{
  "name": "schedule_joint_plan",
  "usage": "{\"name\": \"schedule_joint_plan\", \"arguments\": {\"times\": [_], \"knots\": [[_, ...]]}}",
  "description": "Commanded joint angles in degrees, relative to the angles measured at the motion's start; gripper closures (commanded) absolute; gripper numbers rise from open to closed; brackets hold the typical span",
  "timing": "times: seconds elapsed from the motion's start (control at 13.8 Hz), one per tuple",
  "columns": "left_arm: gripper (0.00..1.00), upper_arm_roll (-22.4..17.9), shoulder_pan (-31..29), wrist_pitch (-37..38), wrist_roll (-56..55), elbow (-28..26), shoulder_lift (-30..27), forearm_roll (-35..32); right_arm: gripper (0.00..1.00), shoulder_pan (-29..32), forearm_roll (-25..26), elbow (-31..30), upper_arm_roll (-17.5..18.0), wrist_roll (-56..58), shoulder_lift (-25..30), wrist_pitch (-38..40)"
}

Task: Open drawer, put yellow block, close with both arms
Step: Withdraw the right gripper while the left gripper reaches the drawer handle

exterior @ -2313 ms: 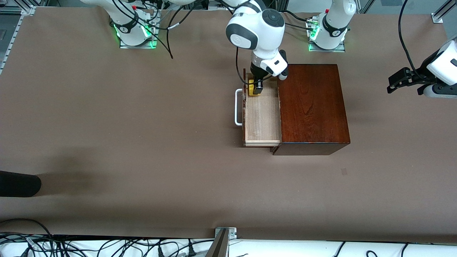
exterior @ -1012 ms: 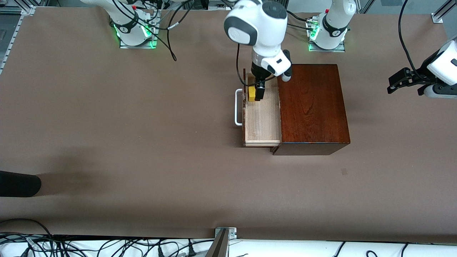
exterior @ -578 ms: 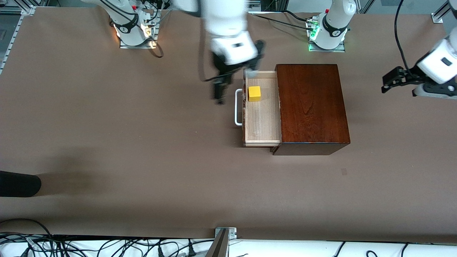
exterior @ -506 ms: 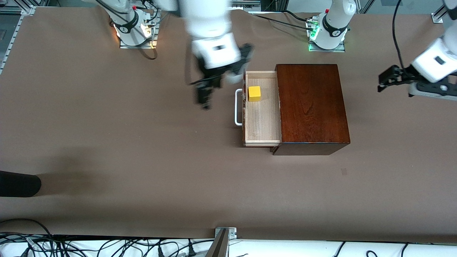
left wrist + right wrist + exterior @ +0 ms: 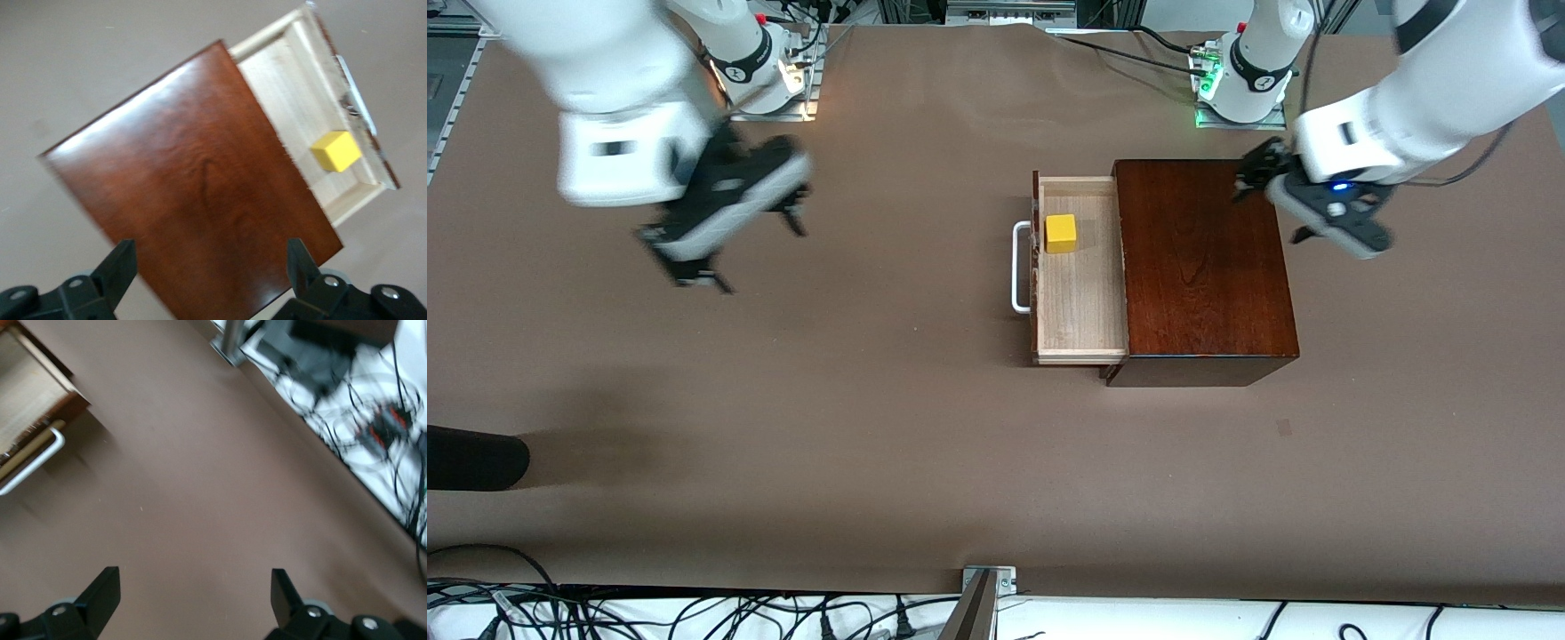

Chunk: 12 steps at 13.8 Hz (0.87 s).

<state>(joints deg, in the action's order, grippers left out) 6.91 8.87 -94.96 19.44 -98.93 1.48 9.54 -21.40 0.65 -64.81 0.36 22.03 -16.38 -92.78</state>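
The drawer (image 5: 1080, 302) stands pulled out of the dark reddish-brown box (image 5: 1200, 267), its white loop handle (image 5: 1016, 267) toward the right arm's end. The yellow block (image 5: 1060, 233) lies in the drawer, in the part farther from the front camera. My right gripper (image 5: 745, 252) is open and empty, up over bare table well away from the drawer; its wrist view (image 5: 192, 587) shows the handle (image 5: 33, 463). My left gripper (image 5: 1273, 201) is open and empty over the box's edge toward the left arm's end. Its wrist view (image 5: 208, 267) shows the box (image 5: 200, 193) and the block (image 5: 337, 151).
A black rounded object (image 5: 471, 458) lies at the table's edge at the right arm's end. Cables (image 5: 694, 613) and a metal bracket (image 5: 983, 587) run along the edge nearest the front camera. The two arm bases (image 5: 1240, 89) stand along the farthest edge.
My right gripper let go of the yellow block in the drawer, rose and swung away toward its own end. My left arm swung in from the table's end to over the box.
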Motion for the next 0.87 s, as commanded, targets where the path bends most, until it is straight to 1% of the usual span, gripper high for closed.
{"name": "schedule_joint_plan", "arguments": {"times": [0.0, 0.07, 0.22, 0.36, 0.51, 0.58, 0.65, 0.8], "knots": [[0.00, -0.32, 5.35, -6.17, 3.13, 0.49, 3.69, 1.09, 0.00, 0.40, -2.49, -16.19, -4.38, -1.47, 11.70, -2.30], [0.00, -0.32, 7.90, -10.03, 6.10, 0.49, 5.54, 1.09, 0.00, 0.40, -2.49, -19.19, -6.31, -1.47, 13.99, -3.36], [0.00, -0.23, 11.95, -14.97, 11.64, 0.66, 10.01, 1.79, 0.00, 0.92, -2.49, -23.24, -8.26, -4.08, 16.11, -3.72], [0.00, 0.20, 15.81, -17.88, 17.09, 3.46, 14.06, 2.06, 0.00, 2.76, -2.23, -23.79, -8.09, -11.19, 16.56, -1.36], [0.00, 2.31, 18.19, -19.12, 17.91, 7.68, 18.10, 1.97, 0.00, 6.09, -2.14, -23.79, -7.22, -13.59, 16.47, 0.06], [0.00, 3.19, 19.42, -20.43, 17.82, 8.22, 19.51, 1.88, 0.00, 7.68, -2.06, -23.79, -5.65, -13.68, 16.47, 0.15], [0.00, 4.50, 20.04, -23.14, 17.82, 8.48, 20.57, 1.79, 0.00, 8.13, -1.79, -23.79, -4.93, -14.47, 16.47, 0.32], [0.00, 7.22, 21.45, -23.87, 16.95, 8.40, 22.59, 1.27, 0.00, 8.13, -1.44, -23.79, -4.84, -17.54, 16.21, 0.67]]}}
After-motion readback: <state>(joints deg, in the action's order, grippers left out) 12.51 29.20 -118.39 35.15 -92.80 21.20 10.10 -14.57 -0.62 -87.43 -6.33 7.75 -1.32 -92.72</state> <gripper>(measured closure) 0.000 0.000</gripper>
